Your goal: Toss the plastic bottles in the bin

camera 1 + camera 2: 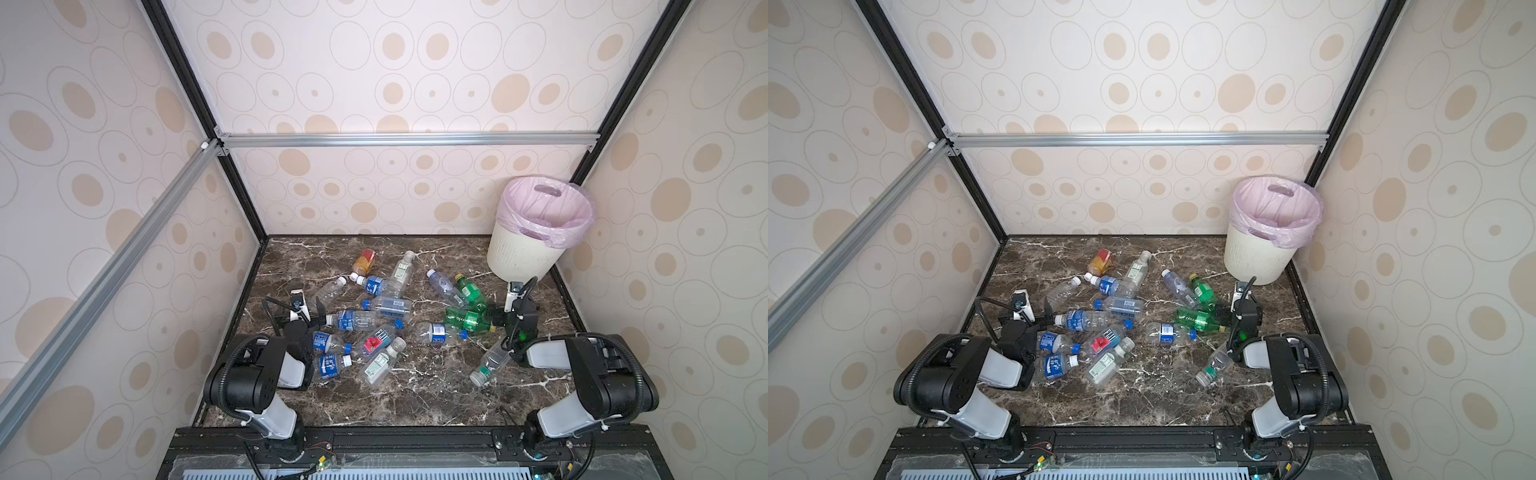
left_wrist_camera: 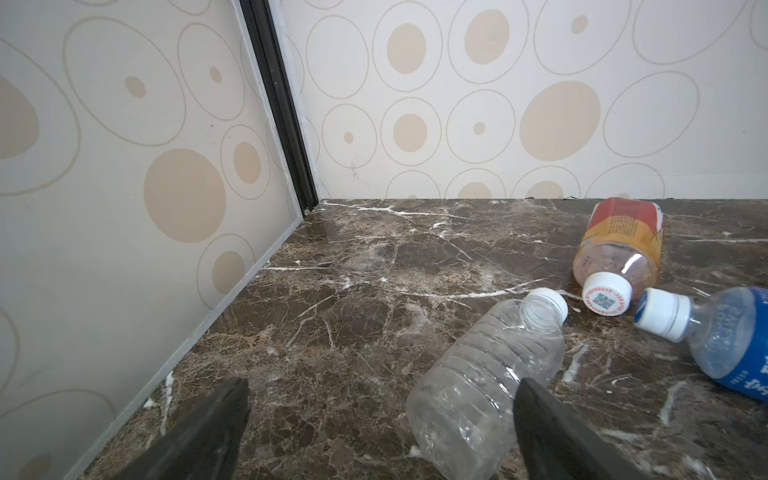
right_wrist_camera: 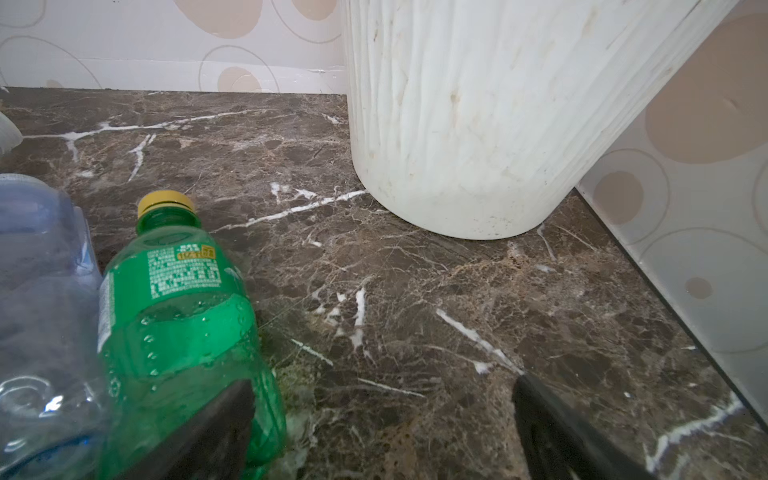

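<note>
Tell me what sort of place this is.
Probably a robot test booth, not a real room: circle-patterned wall panels sit in a metal frame, and plastic bottles lie scattered on a marble-look tabletop with a lined bin at its far right corner.

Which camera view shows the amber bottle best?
The left wrist view: the amber bottle lies close, its label print and the code on its white cap visible. Both top views show it whole but small, far from the camera. The right wrist view does not show it.
</note>
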{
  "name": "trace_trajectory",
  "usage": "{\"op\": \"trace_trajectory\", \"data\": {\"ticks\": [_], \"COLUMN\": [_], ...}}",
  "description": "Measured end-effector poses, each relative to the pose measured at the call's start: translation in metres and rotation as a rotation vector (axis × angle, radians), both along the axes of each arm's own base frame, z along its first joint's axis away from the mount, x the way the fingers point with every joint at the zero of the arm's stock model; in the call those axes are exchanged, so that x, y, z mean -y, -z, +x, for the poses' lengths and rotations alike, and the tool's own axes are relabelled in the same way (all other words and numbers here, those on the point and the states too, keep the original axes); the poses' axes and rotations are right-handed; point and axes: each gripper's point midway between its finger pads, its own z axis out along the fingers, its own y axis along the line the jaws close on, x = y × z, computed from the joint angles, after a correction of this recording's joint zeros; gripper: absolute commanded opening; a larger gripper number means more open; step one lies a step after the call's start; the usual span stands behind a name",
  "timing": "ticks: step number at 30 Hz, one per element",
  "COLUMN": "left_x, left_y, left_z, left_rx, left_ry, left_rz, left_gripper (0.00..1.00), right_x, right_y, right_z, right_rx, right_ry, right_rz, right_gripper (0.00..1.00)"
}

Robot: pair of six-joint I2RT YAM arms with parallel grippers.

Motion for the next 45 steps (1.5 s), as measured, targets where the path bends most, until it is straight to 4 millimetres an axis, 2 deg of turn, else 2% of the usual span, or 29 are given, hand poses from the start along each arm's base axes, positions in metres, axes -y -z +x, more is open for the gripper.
{"op": "trace_trajectory", "data": {"ticks": [24, 26, 31, 36, 38, 41, 45], "left_x": [0.001, -0.001, -0.011, -0.015, -0.009, 0.008, 0.049], "left_y": [-0.004, -0.017, -0.069, -0.100, -0.111, -0.131, -0.159], "left_z": [-0.001, -0.003, -0.006, -0.009, -0.010, -0.004, 0.015], "left_rx": [-0.003, 0.017, 0.103, 0.112, 0.120, 0.121, 0.072], "left_ry": [0.013, 0.001, -0.059, -0.094, -0.069, -0.009, 0.113], "left_rz": [-0.002, -0.006, -0.016, -0.064, -0.099, -0.178, -0.260], "left_gripper": [0.99, 0.99, 0.99, 0.99, 0.99, 0.99, 0.99], "right_x": [0.003, 0.005, 0.009, 0.000, -0.004, -0.016, -0.032], "right_y": [-0.001, -0.010, -0.050, -0.068, -0.076, -0.099, -0.152], "right_z": [-0.002, -0.003, -0.009, -0.019, -0.021, -0.020, -0.019], "right_rx": [-0.017, -0.020, 0.057, 0.045, 0.022, -0.014, -0.030], "right_ry": [0.018, 0.029, 0.079, 0.087, 0.082, 0.058, 0.021], "right_rz": [-0.004, -0.008, -0.022, 0.019, 0.033, 0.043, 0.054], "right_gripper": [1.00, 1.00, 1.00, 1.00, 1.00, 1.00, 1.00]}}
